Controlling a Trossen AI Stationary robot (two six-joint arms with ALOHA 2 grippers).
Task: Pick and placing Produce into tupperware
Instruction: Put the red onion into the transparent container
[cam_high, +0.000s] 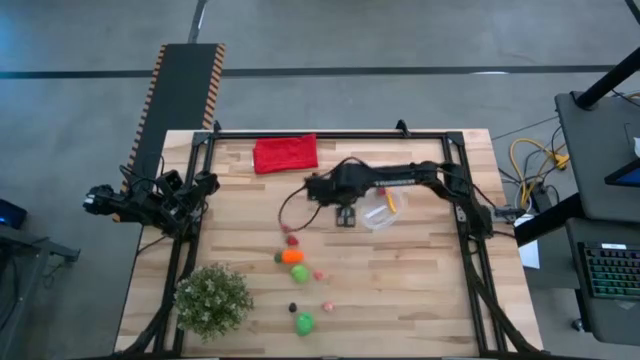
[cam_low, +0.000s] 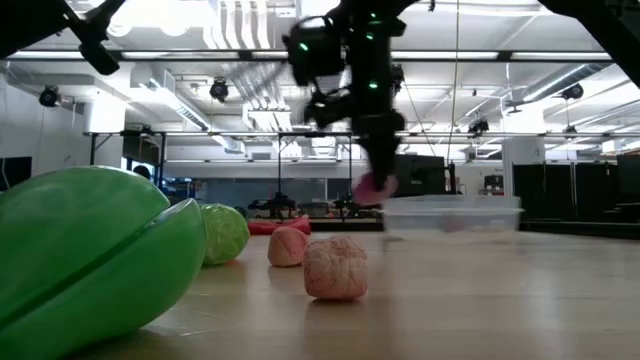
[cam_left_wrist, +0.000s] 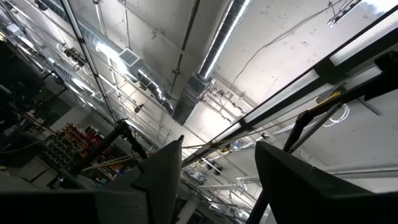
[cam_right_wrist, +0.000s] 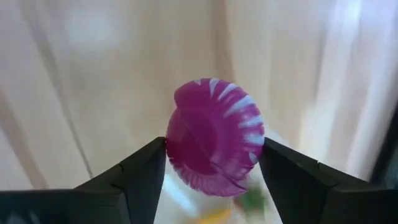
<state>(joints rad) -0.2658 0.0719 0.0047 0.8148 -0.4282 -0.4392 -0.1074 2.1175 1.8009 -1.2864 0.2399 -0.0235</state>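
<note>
My right gripper hangs over the middle of the table, just left of the clear round tupperware, and is shut on a magenta, white-striped piece of produce. In the low view the gripper is level with the tub's rim. Something yellow and orange lies inside the tub. More produce rests on the table nearer me: red, orange, green, pink and another green. My left gripper is open, parked at the table's left edge and pointing at the ceiling. My right gripper pinches the magenta produce between its two fingers, one on each of its opposite sides. The fingers point down from above. The piece is lifted clear of the table, beside the tub's rim.
A red cloth lies near the far edge. A bushy green potted plant stands at the near left corner. A dark frame rail borders the table. Bare wood lies near and right of the tub.
</note>
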